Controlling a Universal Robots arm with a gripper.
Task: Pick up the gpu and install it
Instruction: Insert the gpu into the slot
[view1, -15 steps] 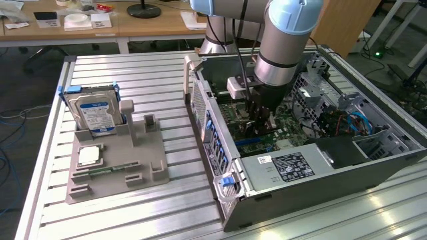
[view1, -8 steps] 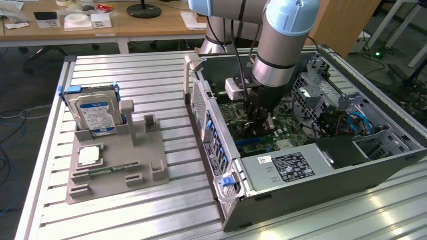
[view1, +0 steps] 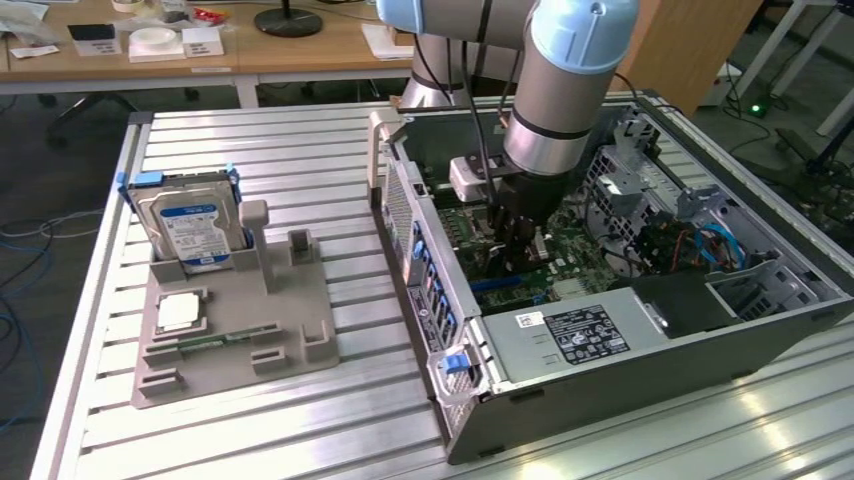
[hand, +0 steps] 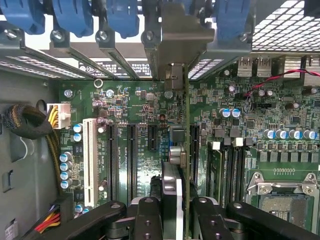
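The gpu (hand: 186, 115) is seen edge-on in the wrist view as a thin card, its silvery bracket (hand: 180, 35) against the case's rear slot openings. It stands upright along a black motherboard slot (hand: 194, 150); whether it is seated I cannot tell. My gripper (hand: 172, 205) is shut on the card's near end, with a black finger (hand: 146, 217) on either side. In the exterior view my gripper (view1: 514, 240) reaches straight down into the open computer case (view1: 641, 385), low over the motherboard (view1: 567, 255).
Other black slots (hand: 131, 155) and a white slot (hand: 90, 160) lie beside the card, blue latches (hand: 75, 15) above them. Yellow cables (hand: 52, 145) and the processor socket (hand: 282, 200) flank it. Outside the case, a grey fixture (view1: 287, 330) holds the hard drive (view1: 191, 225) and memory stick (view1: 214, 340).
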